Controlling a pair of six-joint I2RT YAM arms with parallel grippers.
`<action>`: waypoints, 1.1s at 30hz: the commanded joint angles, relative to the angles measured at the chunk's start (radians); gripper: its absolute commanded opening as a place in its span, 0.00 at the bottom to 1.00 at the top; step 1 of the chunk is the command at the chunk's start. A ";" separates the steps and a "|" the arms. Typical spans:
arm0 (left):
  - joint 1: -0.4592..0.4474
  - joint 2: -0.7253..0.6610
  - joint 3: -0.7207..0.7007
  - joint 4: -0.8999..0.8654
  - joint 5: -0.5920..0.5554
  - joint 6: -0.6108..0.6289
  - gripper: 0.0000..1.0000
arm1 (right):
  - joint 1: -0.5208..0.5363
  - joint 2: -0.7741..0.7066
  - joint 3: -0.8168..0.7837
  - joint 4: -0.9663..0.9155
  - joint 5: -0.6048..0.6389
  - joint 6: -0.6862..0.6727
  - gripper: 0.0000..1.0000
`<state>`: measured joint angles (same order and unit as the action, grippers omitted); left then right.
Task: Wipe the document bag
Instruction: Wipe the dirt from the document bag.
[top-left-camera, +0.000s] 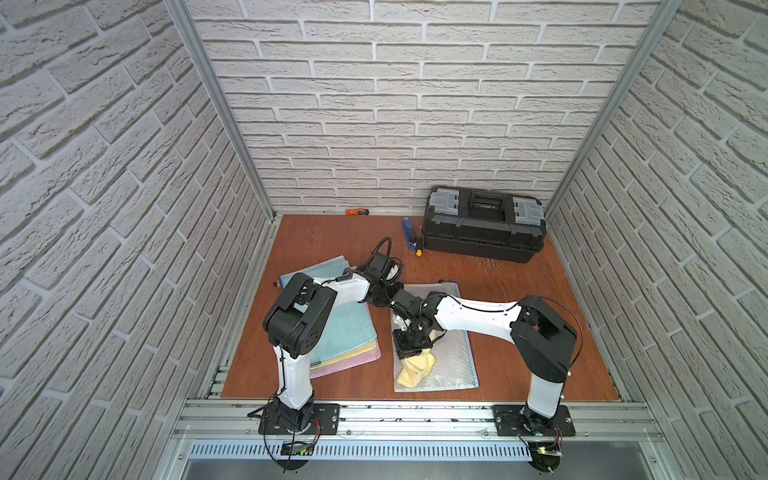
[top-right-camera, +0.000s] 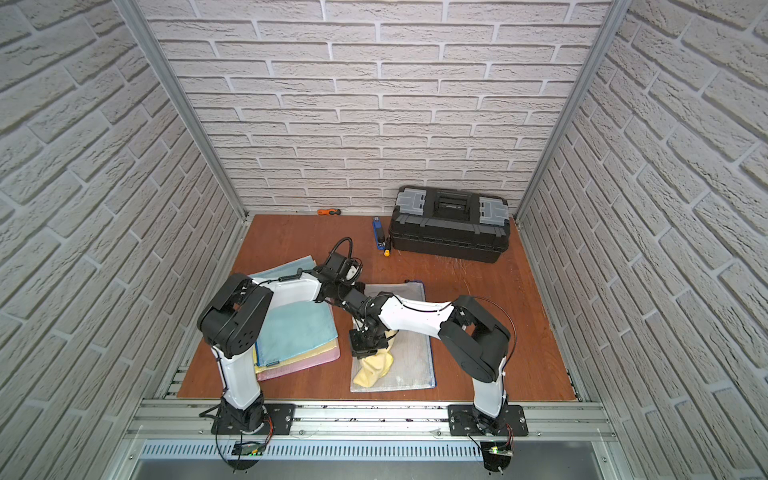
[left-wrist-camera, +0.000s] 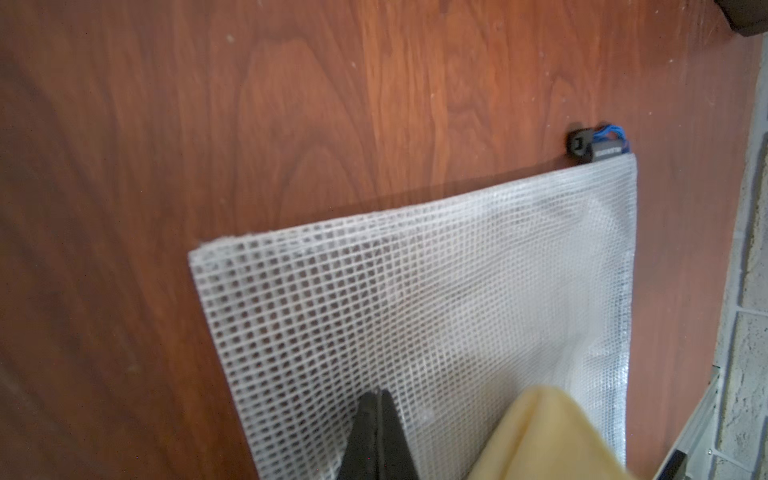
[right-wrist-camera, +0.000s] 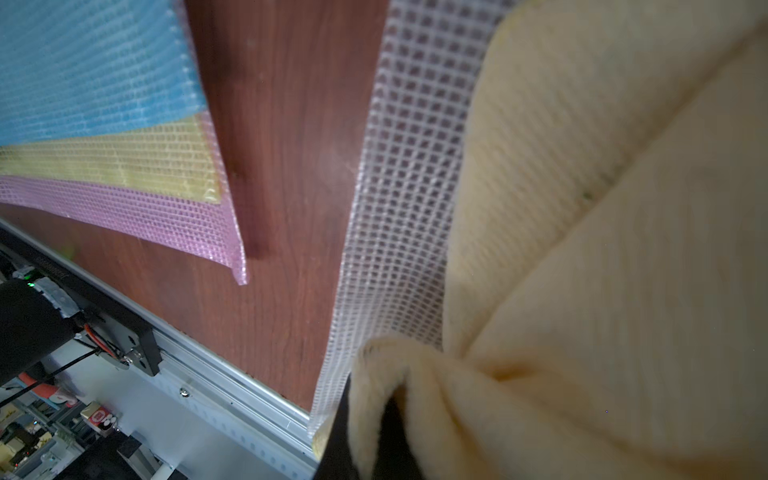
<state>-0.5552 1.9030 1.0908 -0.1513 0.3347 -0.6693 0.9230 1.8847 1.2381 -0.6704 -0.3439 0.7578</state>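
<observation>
1. On the near middle of the wooden bench (top-left-camera: 540, 332) lies the document bag (top-left-camera: 453, 357), a clear mesh pouch. It is flat, with its long sides running near to far and its zip pull at the far right corner.
2. A yellow cloth (top-left-camera: 415, 368) sits bunched on the near left part of the document bag and reaches almost to the bag's near edge.
3. The right end effector (top-left-camera: 408, 354) points down onto the far end of the cloth. Its jaws are closed on a fold of the fabric, and the right wrist view shows the cloth pinched between the black fingers.
4. The left end effector (left-wrist-camera: 377, 399) has its jaws pressed fully together and holds nothing. In the left wrist view its tips are over the left part of the document bag, with the bag's far left corner ahead of them. Whether they touch the mesh cannot be told. In both top views only the tips of this end effector are hidden under the right arm's wrist.
5. Left of the document bag, and apart from it, is a stack of coloured mesh bags (top-left-camera: 353, 332). Blue is on top, then yellow, then pink, and the left arm partly covers them.
6. A black toolbox (top-left-camera: 484, 230) stands closed at the far right. A blue tool (top-left-camera: 409, 232) lies just beside its left end, and an orange-handled tool (top-left-camera: 356, 212) lies against the far wall.
</observation>
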 joint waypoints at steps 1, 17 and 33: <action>0.009 0.033 -0.035 -0.049 -0.072 0.006 0.00 | 0.004 -0.002 -0.024 0.032 -0.040 0.049 0.02; 0.015 0.050 -0.043 -0.049 -0.068 0.011 0.00 | -0.184 -0.336 -0.503 0.060 -0.001 0.121 0.02; 0.016 0.040 -0.052 -0.052 -0.065 0.000 0.00 | -0.219 -0.275 -0.052 -0.142 0.026 -0.065 0.02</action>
<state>-0.5499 1.9026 1.0813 -0.1352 0.3450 -0.6735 0.6758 1.5494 1.1049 -0.8146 -0.2962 0.7456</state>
